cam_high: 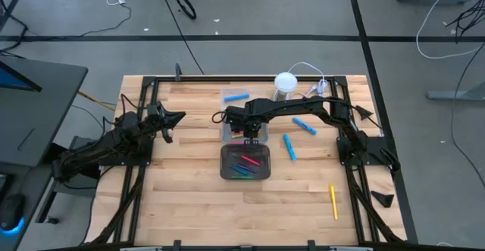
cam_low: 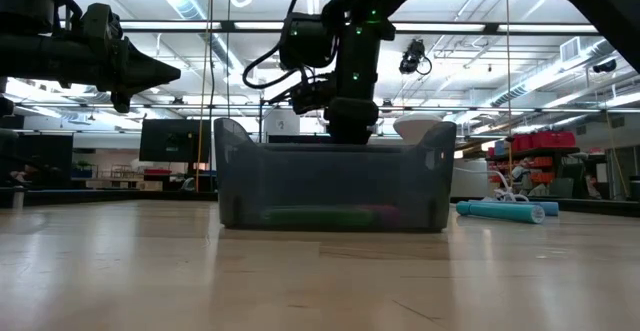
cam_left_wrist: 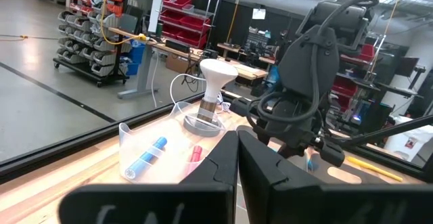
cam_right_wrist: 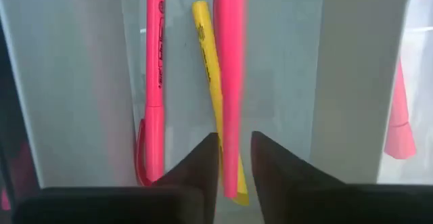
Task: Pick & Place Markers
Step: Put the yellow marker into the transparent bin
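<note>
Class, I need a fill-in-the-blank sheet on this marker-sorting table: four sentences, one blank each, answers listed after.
1. The right gripper is over the upper ___.
2. The marker alone near the table's right edge is ___.
3. The left gripper is ___, and holds nothing.
4. Between the right gripper's fingers is a ___ marker.

Missing words: tray; yellow; shut; pink

Around 2 grey trays [cam_high: 245,162] on the wooden table [cam_high: 189,190]: 3 blue markers [cam_high: 289,146], 1 yellow marker [cam_high: 333,202], 1 white-domed cylinder [cam_high: 285,84].
</note>
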You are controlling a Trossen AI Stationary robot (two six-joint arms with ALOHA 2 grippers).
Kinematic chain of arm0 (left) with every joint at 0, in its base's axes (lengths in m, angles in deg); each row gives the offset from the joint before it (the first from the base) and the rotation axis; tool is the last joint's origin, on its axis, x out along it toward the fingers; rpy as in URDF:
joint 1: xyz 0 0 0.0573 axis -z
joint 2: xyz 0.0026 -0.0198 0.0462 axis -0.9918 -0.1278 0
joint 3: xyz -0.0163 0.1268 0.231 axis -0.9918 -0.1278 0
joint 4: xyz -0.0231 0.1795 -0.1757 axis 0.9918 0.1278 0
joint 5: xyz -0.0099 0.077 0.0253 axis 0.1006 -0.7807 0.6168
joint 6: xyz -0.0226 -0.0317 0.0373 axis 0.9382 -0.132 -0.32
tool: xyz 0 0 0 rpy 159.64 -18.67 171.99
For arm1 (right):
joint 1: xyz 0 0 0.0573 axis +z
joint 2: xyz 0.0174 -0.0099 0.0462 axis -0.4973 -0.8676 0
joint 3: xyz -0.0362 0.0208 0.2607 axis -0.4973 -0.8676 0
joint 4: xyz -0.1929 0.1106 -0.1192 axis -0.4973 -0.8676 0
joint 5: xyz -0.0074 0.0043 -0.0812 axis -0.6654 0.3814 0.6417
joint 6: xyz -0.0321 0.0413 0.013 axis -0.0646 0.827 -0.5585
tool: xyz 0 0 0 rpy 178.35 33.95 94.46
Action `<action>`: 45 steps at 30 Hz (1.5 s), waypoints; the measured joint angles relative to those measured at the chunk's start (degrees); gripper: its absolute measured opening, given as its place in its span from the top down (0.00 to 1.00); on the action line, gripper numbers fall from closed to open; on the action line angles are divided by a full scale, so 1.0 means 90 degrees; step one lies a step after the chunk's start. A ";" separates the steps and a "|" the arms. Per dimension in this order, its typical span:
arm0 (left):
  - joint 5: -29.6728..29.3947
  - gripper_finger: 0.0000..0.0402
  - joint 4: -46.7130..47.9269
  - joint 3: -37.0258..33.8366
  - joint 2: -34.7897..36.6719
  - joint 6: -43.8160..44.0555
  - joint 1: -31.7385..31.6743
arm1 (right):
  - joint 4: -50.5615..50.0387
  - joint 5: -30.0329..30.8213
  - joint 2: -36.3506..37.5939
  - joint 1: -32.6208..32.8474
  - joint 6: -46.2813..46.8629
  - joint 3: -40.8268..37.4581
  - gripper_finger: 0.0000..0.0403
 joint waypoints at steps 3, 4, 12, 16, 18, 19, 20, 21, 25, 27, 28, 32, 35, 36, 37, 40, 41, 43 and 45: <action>0.0000 0.97 0.0000 0.0002 -0.0001 0.0002 0.0001 | 0.0003 0.0000 0.0000 -0.0015 -0.0013 0.0000 0.73; 0.0000 0.97 0.0001 -0.0001 -0.0001 0.0001 -0.0002 | 0.0003 0.0000 0.0000 -0.0018 -0.0019 0.0000 0.70; 0.0000 0.97 0.0001 0.0000 0.0000 0.0002 0.0000 | 0.0001 -0.0002 0.0000 -0.0077 -0.0022 0.0000 0.57; 0.0000 0.97 -0.0002 -0.0001 -0.0001 0.0002 0.0001 | -0.0003 0.0000 0.0008 -0.0144 0.0023 0.0000 0.55; 0.0000 0.97 -0.0002 0.0000 0.0000 0.0001 0.0001 | -0.0031 0.0000 0.0046 -0.0160 0.0086 0.0000 0.55; 0.0000 0.97 0.0000 0.0002 0.0001 0.0004 -0.0002 | -0.0016 0.0002 0.0062 -0.0165 0.0100 0.0004 0.55; 0.0000 0.97 -0.0002 0.0002 -0.0001 0.0003 0.0000 | -0.0014 0.0014 0.0080 -0.0165 0.0104 0.0005 0.55; 0.0000 0.97 0.0000 0.0001 0.0000 0.0000 0.0001 | -0.0037 0.0018 0.0099 -0.0161 0.0102 0.0005 0.56; 0.0000 0.97 -0.0002 -0.0001 -0.0002 0.0002 -0.0002 | -0.0025 0.0000 0.0167 -0.0158 0.0078 0.0017 0.56; 0.0002 0.97 0.0000 0.0000 -0.0002 0.0001 0.0000 | 0.0016 -0.0002 0.0293 -0.0155 0.0149 0.0017 0.56; 0.0000 0.97 -0.0002 0.0001 -0.0001 0.0004 0.0001 | 0.0013 -0.0001 0.0383 -0.0157 0.0181 0.0019 0.56; 0.0000 0.97 -0.0004 0.0000 -0.0001 0.0003 0.0001 | 0.0015 -0.0002 0.0792 -0.0158 0.0551 0.0027 0.56; 0.0000 0.97 -0.0004 -0.0001 0.0001 0.0002 0.0001 | -0.0003 -0.0001 0.1150 -0.0158 0.0919 0.0027 0.56; 0.0000 0.97 -0.0004 0.0002 0.0001 0.0002 0.0001 | -0.0008 -0.0002 0.1266 -0.0158 0.1066 0.0029 0.56; 0.0000 0.97 -0.0002 0.0000 -0.0002 0.0004 0.0000 | -0.0016 -0.0002 0.1363 -0.0158 0.1219 0.0029 0.56; 0.0000 0.97 -0.0002 0.0001 -0.0002 0.0000 0.0001 | -0.0128 -0.0003 0.1586 -0.0133 0.1650 0.0029 0.56; 0.0000 0.97 -0.0002 0.0002 -0.0001 0.0002 0.0000 | -0.0178 -0.0002 0.1645 -0.0113 0.1798 0.0029 0.56; 0.0000 0.97 -0.0002 0.0002 0.0001 -0.0001 0.0001 | -0.0355 -0.0002 0.1718 -0.0041 0.2165 0.0029 0.56; 0.0000 0.97 -0.0002 0.0000 -0.0001 0.0004 -0.0002 | -0.0633 -0.0005 0.1755 0.0049 0.2610 0.0023 0.56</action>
